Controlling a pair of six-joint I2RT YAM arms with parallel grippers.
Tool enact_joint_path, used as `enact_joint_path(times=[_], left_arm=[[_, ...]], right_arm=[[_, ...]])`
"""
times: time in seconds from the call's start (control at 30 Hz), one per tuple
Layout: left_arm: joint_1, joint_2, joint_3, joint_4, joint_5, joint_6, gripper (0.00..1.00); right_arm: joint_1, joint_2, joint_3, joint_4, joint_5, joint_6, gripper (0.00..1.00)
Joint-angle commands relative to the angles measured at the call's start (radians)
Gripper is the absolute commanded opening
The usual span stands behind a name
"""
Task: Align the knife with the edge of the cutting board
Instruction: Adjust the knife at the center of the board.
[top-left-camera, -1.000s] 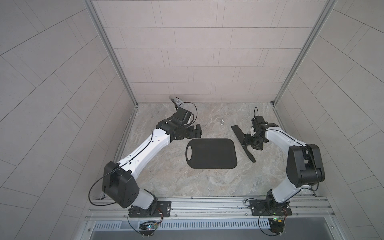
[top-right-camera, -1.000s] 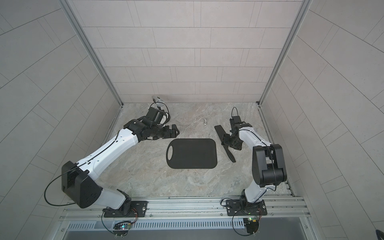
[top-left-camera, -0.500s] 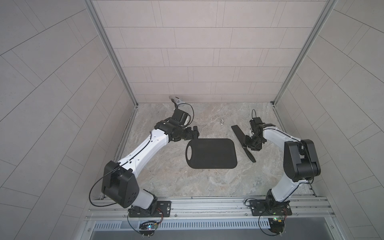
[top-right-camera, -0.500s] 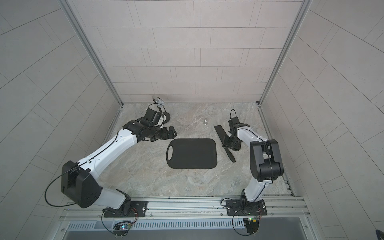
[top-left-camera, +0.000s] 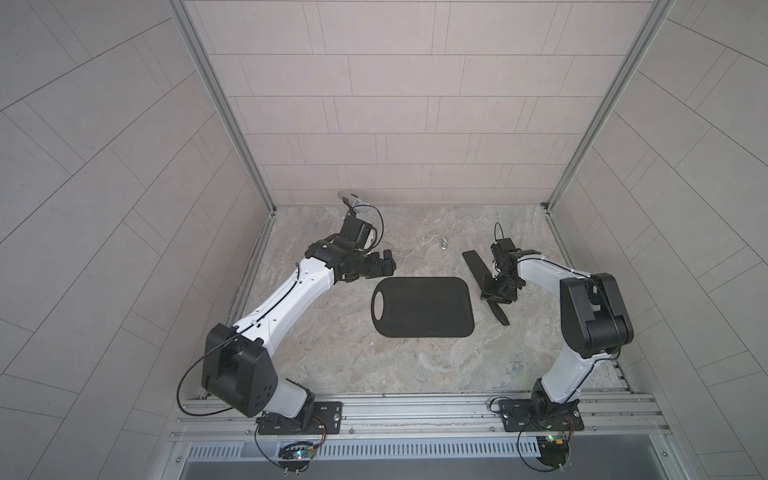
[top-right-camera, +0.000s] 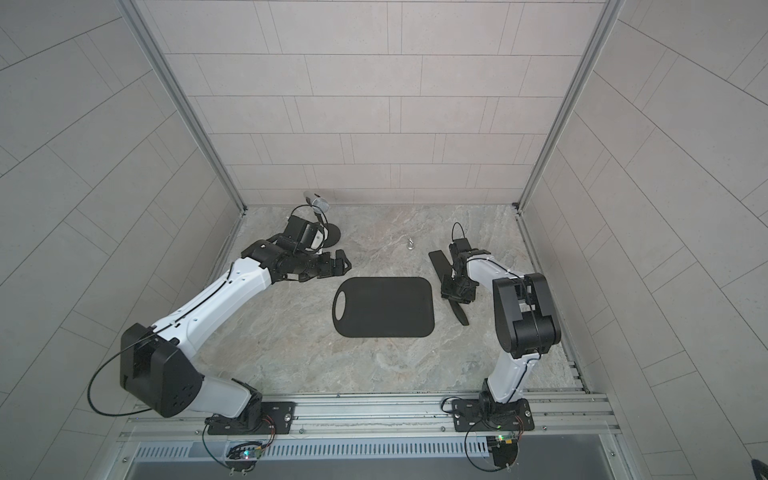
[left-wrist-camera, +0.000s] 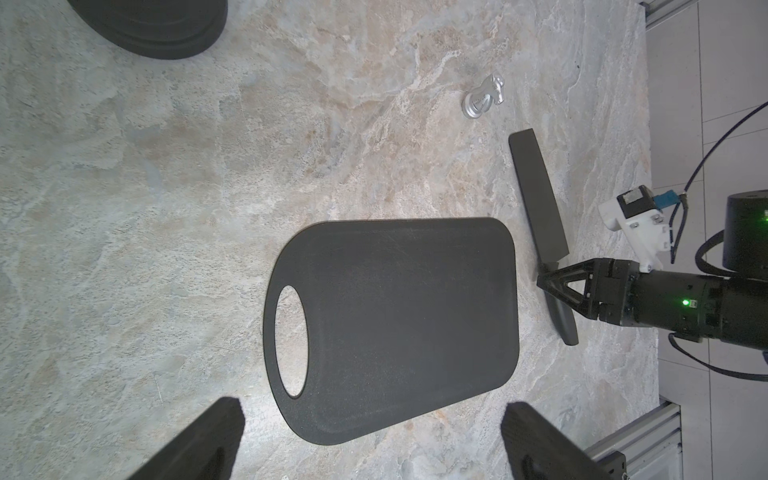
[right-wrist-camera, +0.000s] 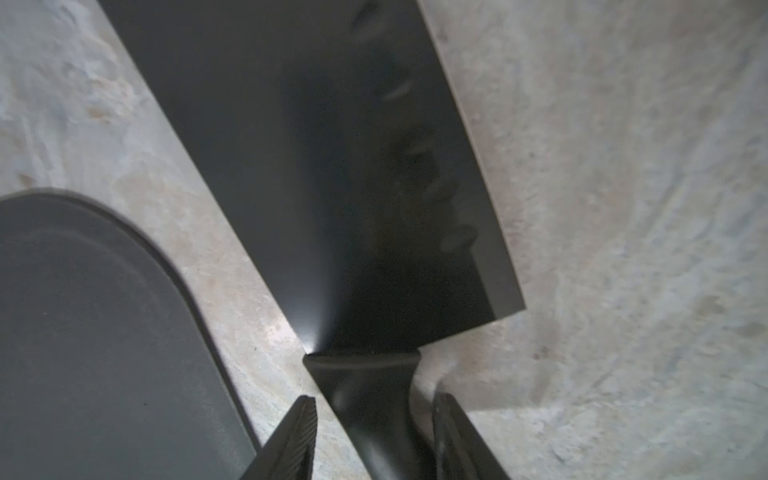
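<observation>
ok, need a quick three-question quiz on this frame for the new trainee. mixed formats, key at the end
1. True or false: the knife lies parallel to the edge of the cutting board beside it.
2. Fill in: the ___ gripper has its jaws either side of the knife's handle.
3. The board's handle hole is at the end nearer: A) the left arm, B) the right arm, C) the back wall.
Key: 1 false, it lies at a slant. 2 right gripper. 3 A.

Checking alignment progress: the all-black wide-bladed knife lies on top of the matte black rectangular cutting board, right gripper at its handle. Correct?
No: the knife lies on the table beside the cutting board, apart from it, right gripper at its handle; see the left wrist view.
</observation>
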Motion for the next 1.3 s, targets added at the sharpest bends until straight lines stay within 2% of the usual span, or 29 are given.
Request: enact_joint_path(times=[0.0, 0.1, 0.3, 1.27], left_arm=[[0.011, -0.005, -0.014, 0.009, 0.037, 0.016, 1.00], [0.016, 0.009, -0.013, 0.008, 0.055, 0.015, 1.00], [0.024, 0.012, -0.013, 0.008, 0.062, 0.013, 1.00], [0.025, 0.000, -0.018, 0.008, 0.034, 0.011, 1.00]], right_arm=[[0.009, 0.021, -0.009, 0.010, 0.016, 0.013, 0.32], [0.018, 0.032, -0.009, 0.011, 0.018, 0.020, 0.25], [0.036, 0.041, -0.016, 0.018, 0.021, 0.027, 0.24], [0.041, 0.066, -0.030, -0.011, 0.093, 0.044, 0.39]])
